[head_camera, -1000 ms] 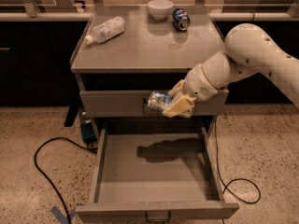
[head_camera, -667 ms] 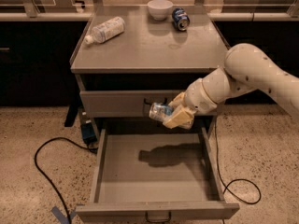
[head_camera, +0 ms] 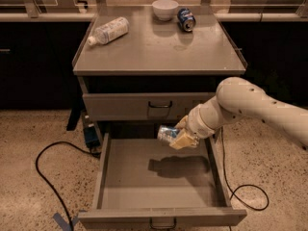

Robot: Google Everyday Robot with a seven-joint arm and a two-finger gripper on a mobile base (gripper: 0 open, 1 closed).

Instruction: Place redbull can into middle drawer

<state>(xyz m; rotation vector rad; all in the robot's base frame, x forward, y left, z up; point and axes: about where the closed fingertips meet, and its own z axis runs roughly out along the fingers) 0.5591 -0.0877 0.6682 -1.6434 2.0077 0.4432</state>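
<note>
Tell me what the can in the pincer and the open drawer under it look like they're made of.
The redbull can, held in the pincer above the open middle drawer, looks like thin metal with a shiny finish: its silver side throws a bright glint. The drawer looks like board in dull grey, perhaps wood or laminate: flat, even walls with only soft reflections.

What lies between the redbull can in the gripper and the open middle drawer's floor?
Nothing. In the camera view the gripper holds the redbull can over the middle drawer; the floor beneath is bare but for their shadow.
</note>
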